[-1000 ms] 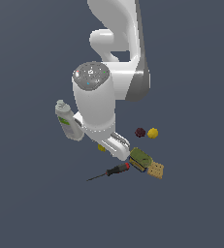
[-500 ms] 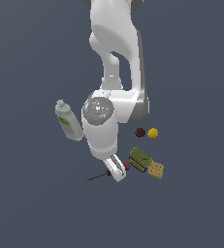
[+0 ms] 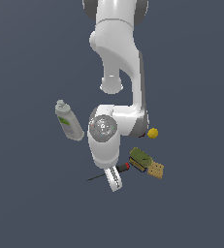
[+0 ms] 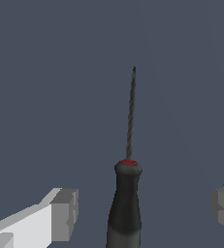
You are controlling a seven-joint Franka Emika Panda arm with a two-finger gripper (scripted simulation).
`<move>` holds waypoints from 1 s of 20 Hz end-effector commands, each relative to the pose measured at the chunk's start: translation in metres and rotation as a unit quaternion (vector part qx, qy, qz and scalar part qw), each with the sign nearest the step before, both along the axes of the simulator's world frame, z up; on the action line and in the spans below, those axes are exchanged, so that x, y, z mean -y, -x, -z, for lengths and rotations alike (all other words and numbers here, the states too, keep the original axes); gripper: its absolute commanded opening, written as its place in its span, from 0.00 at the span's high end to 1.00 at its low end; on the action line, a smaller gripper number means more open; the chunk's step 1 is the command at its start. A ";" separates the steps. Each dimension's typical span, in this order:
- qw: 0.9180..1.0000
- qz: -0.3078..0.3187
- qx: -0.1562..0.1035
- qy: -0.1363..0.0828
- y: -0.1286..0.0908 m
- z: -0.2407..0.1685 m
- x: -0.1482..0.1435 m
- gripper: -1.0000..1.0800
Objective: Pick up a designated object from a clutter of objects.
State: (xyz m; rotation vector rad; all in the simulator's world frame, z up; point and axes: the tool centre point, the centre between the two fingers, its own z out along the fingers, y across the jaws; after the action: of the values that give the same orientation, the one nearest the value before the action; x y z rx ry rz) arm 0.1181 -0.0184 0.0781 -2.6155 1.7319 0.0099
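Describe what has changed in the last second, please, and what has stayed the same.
The arm came down over the screwdriver. The gripper is open, one finger on each side of the handle, nothing grasped yet. The screwdriver, white bottle, yellow ball and cracker box stayed in place.

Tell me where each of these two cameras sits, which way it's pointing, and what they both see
Exterior view: high, off the arm, looking steeply down on the clutter; the white arm fills the middle, its gripper over the screwdriver, with the bottle, yellow ball and cracker box around.
Wrist view: on the wrist, looking down past the open gripper; both fingertips flank the screwdriver handle, apart from it.
Shared: the screwdriver and the gripper.
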 end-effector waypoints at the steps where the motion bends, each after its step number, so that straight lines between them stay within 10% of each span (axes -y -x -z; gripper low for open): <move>1: 1.000 0.015 0.001 0.002 -0.002 0.007 0.000 0.04; 20: 1.000 0.027 0.001 0.003 -0.002 0.057 0.000 0.04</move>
State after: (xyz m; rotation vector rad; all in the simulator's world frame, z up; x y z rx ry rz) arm 0.1197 -0.0182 0.0274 -2.5715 1.8051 0.0019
